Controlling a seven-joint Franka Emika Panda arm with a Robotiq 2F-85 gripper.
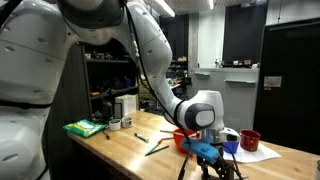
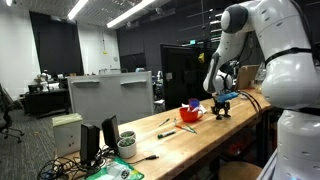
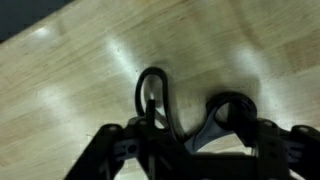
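Toward the left end of the bench lies a green pack, with a red bowl further along. Just beside the bowl, the gripper points straight down with its jaws spread and released. It straddles a black looped tool that lies flat on the bench, apparently so each fingertip sits over or in a loop. A red cup stands near the right end.

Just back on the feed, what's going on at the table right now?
The arm's gripper is down low over the wooden table, beside a red bowl. The wrist view shows a black looped thing at its fingertips, with the wood behind it. The jaws are open and do not grip it. A red cup stands close by.
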